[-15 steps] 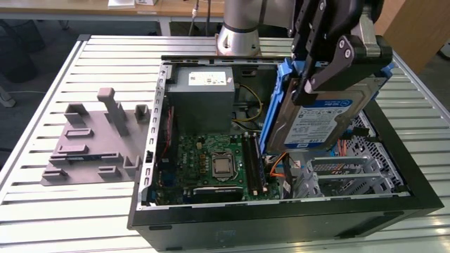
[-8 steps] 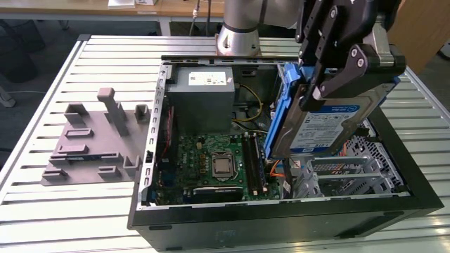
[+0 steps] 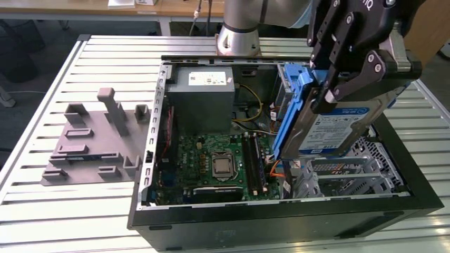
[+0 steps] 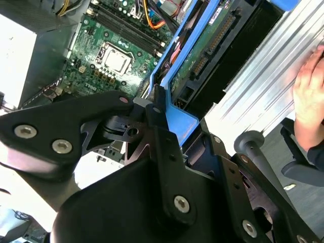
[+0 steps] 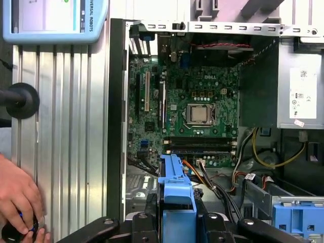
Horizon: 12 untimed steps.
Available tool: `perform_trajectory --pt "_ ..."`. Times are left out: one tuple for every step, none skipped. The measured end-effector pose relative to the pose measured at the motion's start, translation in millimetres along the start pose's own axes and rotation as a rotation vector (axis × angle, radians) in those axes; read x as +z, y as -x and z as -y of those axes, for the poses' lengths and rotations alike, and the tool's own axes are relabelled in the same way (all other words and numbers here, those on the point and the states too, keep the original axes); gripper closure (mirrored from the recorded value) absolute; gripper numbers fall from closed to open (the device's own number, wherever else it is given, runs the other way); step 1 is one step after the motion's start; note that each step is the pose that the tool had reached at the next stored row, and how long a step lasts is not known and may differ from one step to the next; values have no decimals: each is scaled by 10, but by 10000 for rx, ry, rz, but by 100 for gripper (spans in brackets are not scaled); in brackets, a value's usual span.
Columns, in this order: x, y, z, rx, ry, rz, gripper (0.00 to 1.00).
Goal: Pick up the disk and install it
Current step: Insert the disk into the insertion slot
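Exterior view: the hand, clamped on the disk, holds it upright over the open computer case, above the drive cage. Judged mid-carry, the drive is not yet seated. Its blue-and-white label faces outward.

Second wrist view: the disk's blue side rail sits between the jaws, with the motherboard beyond.

First wrist view: a white sticker marks the power supply.

Silver disk w/ blue rails, on edge, tilted, over PC case.
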<state>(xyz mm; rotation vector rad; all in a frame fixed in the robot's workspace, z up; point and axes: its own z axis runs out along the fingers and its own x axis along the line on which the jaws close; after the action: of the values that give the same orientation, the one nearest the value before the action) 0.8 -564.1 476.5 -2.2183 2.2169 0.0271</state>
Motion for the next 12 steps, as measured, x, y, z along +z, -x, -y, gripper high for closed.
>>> perform_trajectory --pt "6 -1 6 1 -1 -17 64" --pt "10 0 9 6 0 -67 64" --pt "14 -1 11 14 0 -146 64" --pt "20 -1 15 26 -1 -222 64" --pt "25 -1 21 43 -1 -272 64" --pt "30 -1 28 66 0 -291 64" --pt "36 -1 40 83 -1 -293 64" --pt "42 -1 55 93 -2 -290 64" --pt "48 -1 71 102 -2 -284 64" --pt "55 -1 89 111 -1 -279 64" --pt "61 -1 105 122 -1 -277 64" --pt "68 -1 115 137 -1 -275 64"
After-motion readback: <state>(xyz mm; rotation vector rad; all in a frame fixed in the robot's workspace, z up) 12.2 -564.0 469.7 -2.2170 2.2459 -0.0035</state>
